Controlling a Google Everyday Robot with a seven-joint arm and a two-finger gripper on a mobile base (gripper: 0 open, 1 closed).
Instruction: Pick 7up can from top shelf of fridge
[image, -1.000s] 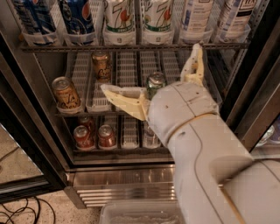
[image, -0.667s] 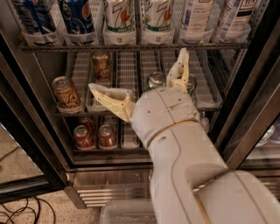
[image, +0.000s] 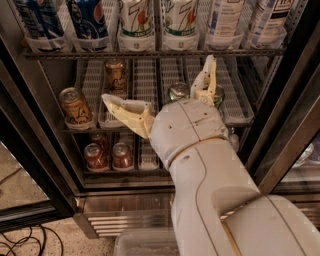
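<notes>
Two tall white 7up cans (image: 136, 22) (image: 180, 22) stand side by side at the front of the top shelf (image: 150, 53), a wire rack with white lane trays in the open fridge (image: 125, 215). My gripper (image: 157, 78) is open, just below that shelf and in front of the middle rack. One cream finger (image: 125, 107) points left and the other (image: 207, 80) points up, its tip just under the top shelf's edge, right of the 7up cans. Nothing is between the fingers.
Blue Pepsi cans (image: 90, 20) stand left of the 7up cans and other white cans (image: 225, 20) stand to the right. Brown cans (image: 75, 106) and short green cans (image: 178, 91) sit on the middle rack, red cans (image: 96, 155) below. A dark door frame (image: 285, 125) stands at right.
The arm and open gripper have shifted left in front of the middle rack, then held still. The cans have not moved.
</notes>
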